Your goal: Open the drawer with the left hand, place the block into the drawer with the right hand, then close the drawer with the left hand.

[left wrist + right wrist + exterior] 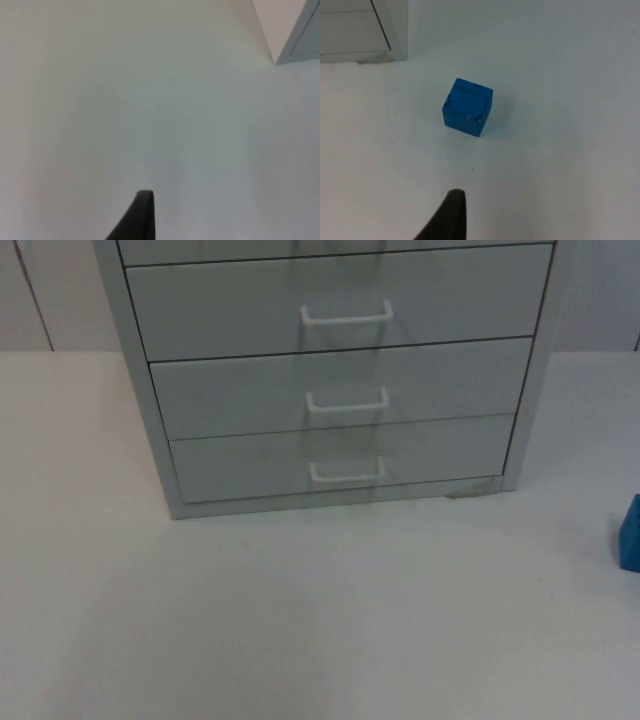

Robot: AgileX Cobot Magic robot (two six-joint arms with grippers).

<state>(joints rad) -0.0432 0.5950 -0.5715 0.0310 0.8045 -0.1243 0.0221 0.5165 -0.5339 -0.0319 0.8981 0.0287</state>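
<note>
A grey drawer cabinet (335,380) is standing at the far side of the white counter (300,620), all its drawers sitting shut; the lowest drawer (340,455) is showing its white handle (347,473) toward the near side. The blue block (467,106) is resting on the counter to the right of the cabinet, well apart from it, one corner turned toward the right claw (449,215). That claw is hovering above the counter, near the block, with the block lying ahead of it. The left claw (140,215) is hanging over bare counter, the cabinet's corner (300,40) lying ahead and to its right, so the handle is the left arm's first reach. Whether either claw's fingers are apart or together, I cannot tell.
</note>
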